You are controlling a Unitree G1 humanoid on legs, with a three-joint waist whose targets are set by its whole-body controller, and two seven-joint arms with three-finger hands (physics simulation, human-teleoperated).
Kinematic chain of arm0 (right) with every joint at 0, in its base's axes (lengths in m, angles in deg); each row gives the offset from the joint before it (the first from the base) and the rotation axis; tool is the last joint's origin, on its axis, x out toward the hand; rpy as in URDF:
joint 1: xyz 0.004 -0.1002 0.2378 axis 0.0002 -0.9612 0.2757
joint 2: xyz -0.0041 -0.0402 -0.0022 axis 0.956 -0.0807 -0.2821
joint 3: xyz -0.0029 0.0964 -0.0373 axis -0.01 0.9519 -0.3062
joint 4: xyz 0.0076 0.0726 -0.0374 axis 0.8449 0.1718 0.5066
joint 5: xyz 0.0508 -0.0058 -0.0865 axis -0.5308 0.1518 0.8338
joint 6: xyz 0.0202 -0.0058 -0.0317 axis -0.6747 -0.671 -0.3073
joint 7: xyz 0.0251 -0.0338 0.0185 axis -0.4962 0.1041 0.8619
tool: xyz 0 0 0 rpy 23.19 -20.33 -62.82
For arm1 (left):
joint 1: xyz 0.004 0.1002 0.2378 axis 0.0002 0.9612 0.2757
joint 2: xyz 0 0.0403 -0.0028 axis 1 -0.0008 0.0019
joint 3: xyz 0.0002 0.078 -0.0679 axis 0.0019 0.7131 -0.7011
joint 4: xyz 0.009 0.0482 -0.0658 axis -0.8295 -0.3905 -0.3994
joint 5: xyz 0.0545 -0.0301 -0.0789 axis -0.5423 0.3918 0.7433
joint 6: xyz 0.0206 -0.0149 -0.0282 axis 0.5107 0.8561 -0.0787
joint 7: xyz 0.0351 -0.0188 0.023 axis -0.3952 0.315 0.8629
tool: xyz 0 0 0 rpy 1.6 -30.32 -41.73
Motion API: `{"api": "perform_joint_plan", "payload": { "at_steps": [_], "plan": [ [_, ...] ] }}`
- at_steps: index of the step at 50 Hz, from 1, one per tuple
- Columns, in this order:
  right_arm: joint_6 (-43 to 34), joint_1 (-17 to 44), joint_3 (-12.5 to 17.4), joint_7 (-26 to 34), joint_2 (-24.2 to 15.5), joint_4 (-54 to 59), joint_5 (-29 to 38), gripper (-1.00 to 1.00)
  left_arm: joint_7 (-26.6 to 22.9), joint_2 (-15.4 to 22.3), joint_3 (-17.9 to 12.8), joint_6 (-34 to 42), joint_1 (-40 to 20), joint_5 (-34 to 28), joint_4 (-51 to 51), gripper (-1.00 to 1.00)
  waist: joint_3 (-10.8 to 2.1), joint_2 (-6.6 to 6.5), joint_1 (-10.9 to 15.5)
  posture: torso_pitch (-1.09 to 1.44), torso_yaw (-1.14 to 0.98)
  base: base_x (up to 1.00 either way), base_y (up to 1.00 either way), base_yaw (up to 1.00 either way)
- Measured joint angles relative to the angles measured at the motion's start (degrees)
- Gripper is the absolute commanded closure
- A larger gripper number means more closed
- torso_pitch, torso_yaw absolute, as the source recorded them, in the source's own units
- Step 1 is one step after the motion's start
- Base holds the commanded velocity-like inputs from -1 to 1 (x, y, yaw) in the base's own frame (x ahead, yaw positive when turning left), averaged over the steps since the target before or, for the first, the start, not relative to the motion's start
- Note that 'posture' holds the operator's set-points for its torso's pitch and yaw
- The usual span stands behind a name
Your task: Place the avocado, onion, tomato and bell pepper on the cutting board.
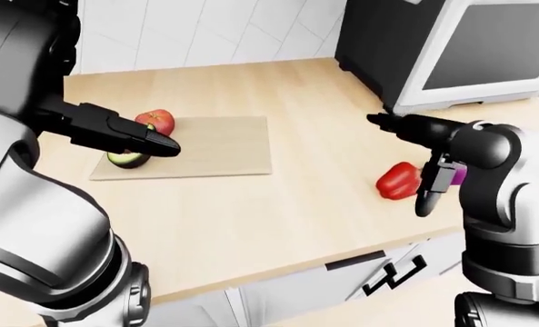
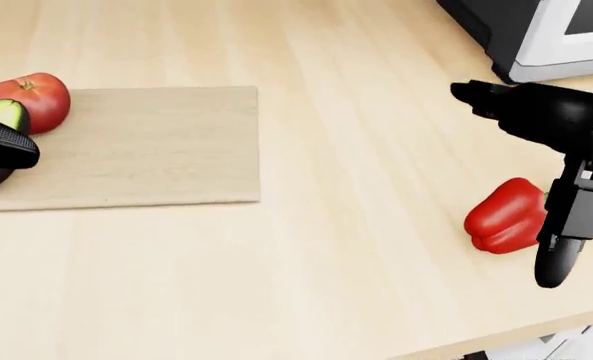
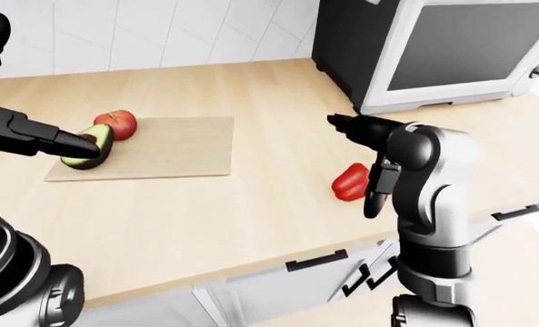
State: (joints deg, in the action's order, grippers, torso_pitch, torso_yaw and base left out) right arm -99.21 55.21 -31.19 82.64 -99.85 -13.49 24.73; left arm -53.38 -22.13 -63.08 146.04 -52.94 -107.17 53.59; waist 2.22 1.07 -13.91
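Your right hand (image 2: pixel 546 180) had its fingers (image 2: pixel 560 259) spread wide, gripping nothing: one pointed toward the head view's top left, another hung down just right of the bell pepper (image 2: pixel 504 216). Whether that finger touched the pepper, can't tell. Pepper lay on its side on the desk (image 2: pixel 356 150), well apart from the cutting board (image 2: pixel 146 142), near the desk's lower-right edge in the head view. A bit of purple showed at the right edge behind the hanging finger; too hidden to identify.

Your left hand (image 1: pixel 128 135) was stretched out flat w/ fingers (image 1: pixel 155 144) straight & together, not closed round anything, over the avocado (image 3: pixel 89 145). Contact unclear. Avocado half sat on the board's left end, cut face up, w/ the tomato (image 2: pixel 31 98) right beside it toward the view's top, at the board's top-left corner.

Rest of the board was bare wood. A dark appliance (image 1: pixel 451 48) w/ a white-framed door stood at the desk's top right in the eye views.
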Motion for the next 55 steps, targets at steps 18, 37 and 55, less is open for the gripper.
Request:
{"api": "perform_joint_plan", "payload": {
  "at_steps": [18,37,55],
  "plan": [
    [4.8,-0.7,-0.7,-2.3,0.9,3.4,2.1,-1.0,-0.2,0.2,-0.2,0.3,0.0,-0.1,0.1,-1.0,-0.12,0.03,0.0,0.0,-0.2,0.0,0.0,0.0],
    [6.4,-3.1,0.1,-1.5,2.1,0.3,2.8,-0.3,0.4,0.3,0.1,0.1,-0.2,0.5,-0.2,-1.0,-0.58,0.49,-0.4,0.0,-0.2,0.0,0.0,0.0],
    [6.5,-3.2,-0.1,-3.9,3.3,-0.2,3.2,0.02,0.2,0.5,-0.3,0.2,0.9,0.5,0.7,-1.0,-0.98,0.83,-0.4,0.0,-0.2,0.0,0.0,0.0]
  ]
}}
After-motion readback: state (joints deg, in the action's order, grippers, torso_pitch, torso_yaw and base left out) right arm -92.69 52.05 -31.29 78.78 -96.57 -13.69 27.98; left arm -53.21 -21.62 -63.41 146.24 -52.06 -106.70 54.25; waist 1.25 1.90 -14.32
